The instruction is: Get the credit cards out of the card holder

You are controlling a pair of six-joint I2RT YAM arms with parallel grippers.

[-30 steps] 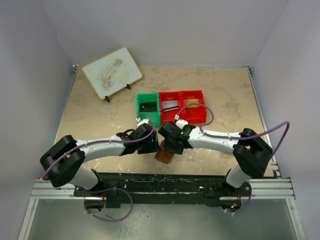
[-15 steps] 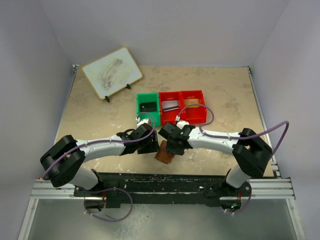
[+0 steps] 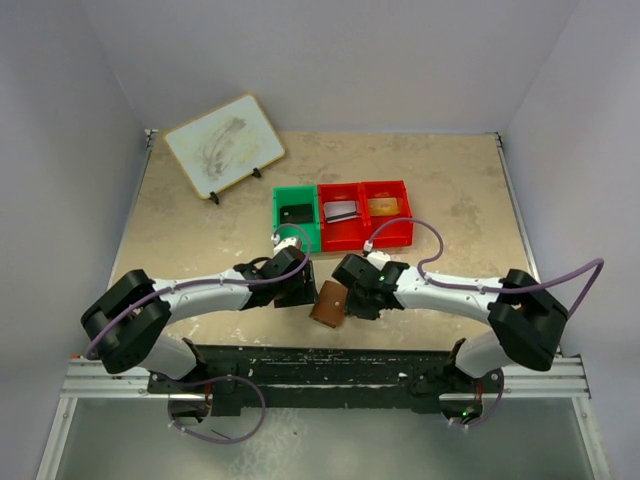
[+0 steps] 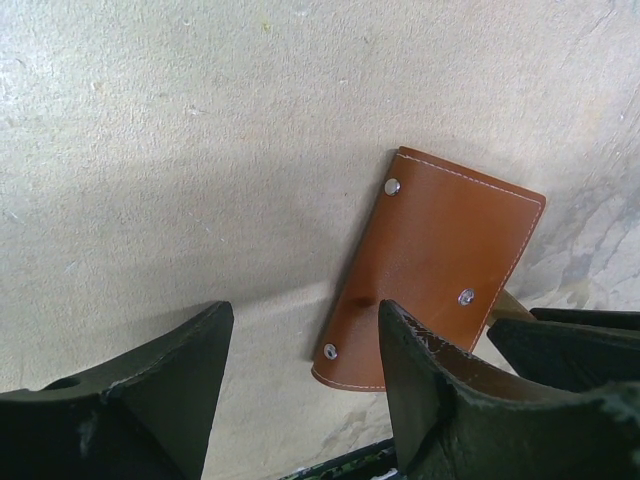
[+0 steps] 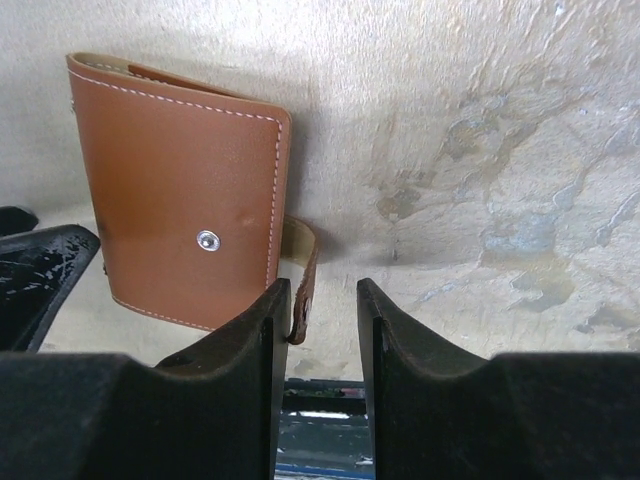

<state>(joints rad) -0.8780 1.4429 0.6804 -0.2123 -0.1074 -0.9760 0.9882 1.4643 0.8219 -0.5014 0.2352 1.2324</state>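
Card holder [image 3: 329, 303] folded shut, brown side up, flat on table [image 3: 180, 235] near front edge, between both arms. Left jaws spread wide, empty, just left of it. Right jaws narrowly parted, pinching nothing; side tab [image 5: 303, 270] just beside one finger

Both arms stretch low and inward, meeting at the card holder [image 3: 328, 303]. The left gripper [image 4: 300, 320] sits just left of it, fingers spread wide (nothing between them). The right gripper [image 5: 323, 295] sits just right of it, its fingers a narrow gap apart.
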